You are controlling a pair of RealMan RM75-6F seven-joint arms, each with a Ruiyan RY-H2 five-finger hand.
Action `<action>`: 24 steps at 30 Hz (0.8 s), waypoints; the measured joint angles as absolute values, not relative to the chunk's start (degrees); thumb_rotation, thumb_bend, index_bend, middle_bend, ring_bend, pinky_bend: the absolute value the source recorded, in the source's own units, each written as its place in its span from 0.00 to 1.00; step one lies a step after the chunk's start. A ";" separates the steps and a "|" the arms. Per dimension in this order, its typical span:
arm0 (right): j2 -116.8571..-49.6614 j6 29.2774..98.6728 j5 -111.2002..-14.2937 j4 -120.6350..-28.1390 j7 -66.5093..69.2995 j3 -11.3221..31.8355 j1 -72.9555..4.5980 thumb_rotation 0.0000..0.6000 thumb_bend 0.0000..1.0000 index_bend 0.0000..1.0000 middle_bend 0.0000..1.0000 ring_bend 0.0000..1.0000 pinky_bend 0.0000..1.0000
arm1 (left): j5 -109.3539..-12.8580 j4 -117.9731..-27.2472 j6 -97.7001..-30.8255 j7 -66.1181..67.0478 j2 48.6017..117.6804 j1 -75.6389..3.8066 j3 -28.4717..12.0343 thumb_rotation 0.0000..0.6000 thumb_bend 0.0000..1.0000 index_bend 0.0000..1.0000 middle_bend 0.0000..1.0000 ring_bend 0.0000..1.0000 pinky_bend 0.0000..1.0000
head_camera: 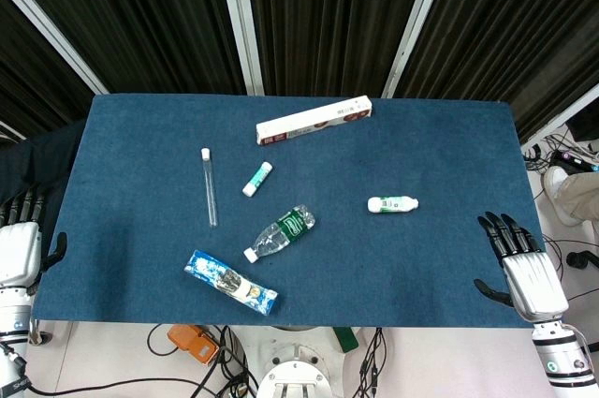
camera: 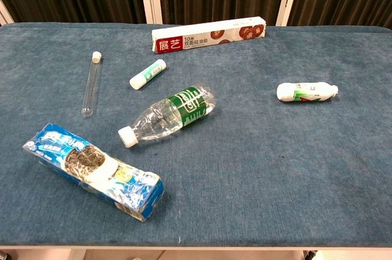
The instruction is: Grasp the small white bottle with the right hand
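The small white bottle (head_camera: 392, 203) lies on its side on the blue table, right of centre; the chest view shows the small white bottle (camera: 306, 92) with a green and red label. My right hand (head_camera: 518, 262) hovers at the table's front right corner, fingers apart and empty, well to the right of and nearer than the bottle. My left hand (head_camera: 21, 239) hangs off the left edge of the table, holding nothing, its fingers partly cut by the frame. Neither hand shows in the chest view.
A clear water bottle with a green label (camera: 168, 115), a blue snack packet (camera: 92, 170), a glass tube (camera: 92, 84), a small white-green stick (camera: 147, 73) and a long white box (camera: 208, 34) lie on the blue table (head_camera: 440, 145).
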State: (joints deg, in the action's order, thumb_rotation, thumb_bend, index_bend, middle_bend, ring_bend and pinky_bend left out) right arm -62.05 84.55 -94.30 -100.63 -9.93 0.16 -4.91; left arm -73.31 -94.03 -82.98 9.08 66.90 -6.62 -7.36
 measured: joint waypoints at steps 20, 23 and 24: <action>-61.69 81.66 -90.29 -100.75 -10.29 0.57 -5.43 1.00 0.25 0.04 0.12 0.14 0.24 | -73.00 -94.31 -82.92 9.24 66.84 -6.55 -7.35 1.00 0.43 0.07 0.00 0.03 0.07; -62.34 80.18 -88.79 -99.34 -9.80 1.09 -6.17 1.00 0.25 0.05 0.12 0.14 0.24 | -72.96 -94.44 -83.14 8.95 66.85 -6.43 -7.44 1.00 0.43 0.07 0.00 0.03 0.07; -62.72 79.61 -88.27 -98.77 -9.62 1.30 -6.48 1.00 0.25 0.05 0.12 0.15 0.24 | -72.90 -94.42 -83.14 9.00 66.83 -6.43 -7.47 1.00 0.43 0.07 0.00 0.03 0.07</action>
